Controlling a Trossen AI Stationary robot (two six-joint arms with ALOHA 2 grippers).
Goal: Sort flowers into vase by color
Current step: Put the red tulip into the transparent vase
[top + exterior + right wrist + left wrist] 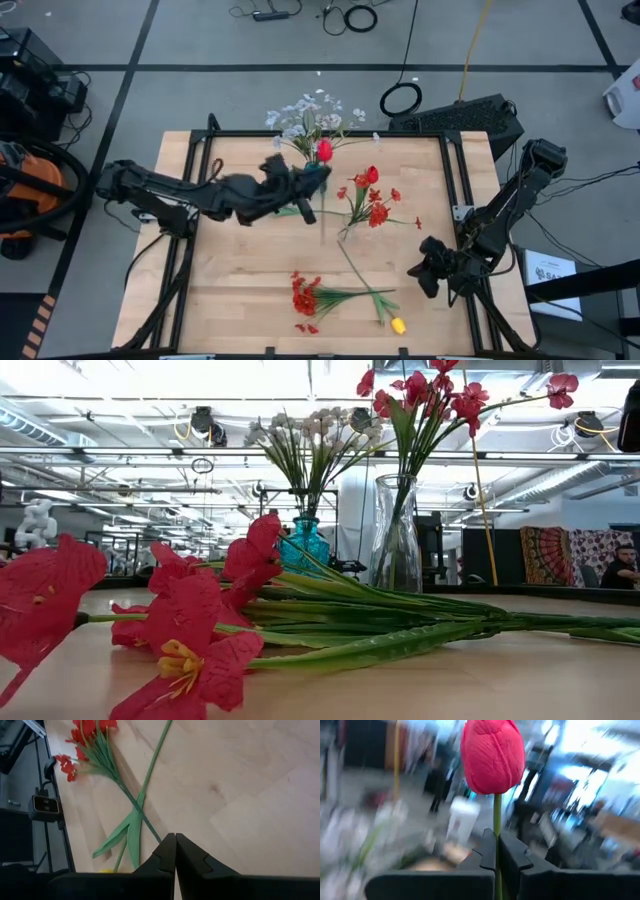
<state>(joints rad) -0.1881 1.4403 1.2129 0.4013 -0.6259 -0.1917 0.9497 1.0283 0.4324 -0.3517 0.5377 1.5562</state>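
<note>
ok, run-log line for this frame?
left claw: shut on red tulip, near teal vase | right claw: shut, empty | table: red cluster, yellow tulip

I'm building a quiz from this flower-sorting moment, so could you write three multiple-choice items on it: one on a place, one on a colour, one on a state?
1. Where does the yellow tulip lie?
A. In the clear vase
B. On the table near its front edge
C. In the left gripper

2. What colour is the vase holding the white blossoms?
A. Teal
B. Black
C. Orange

3. What is the left gripper doing?
A. Hanging open over bare table
B. Shut on a yellow tulip
C. Shut on the stem of a red tulip

Answers:
1 B: the high view shows it lying on the wood beside the red cluster, in front of the right gripper.
2 A: the low view shows teal glass under the white spray.
3 C: the left wrist view shows the fingers closed on the green stem below the red bloom.
</note>
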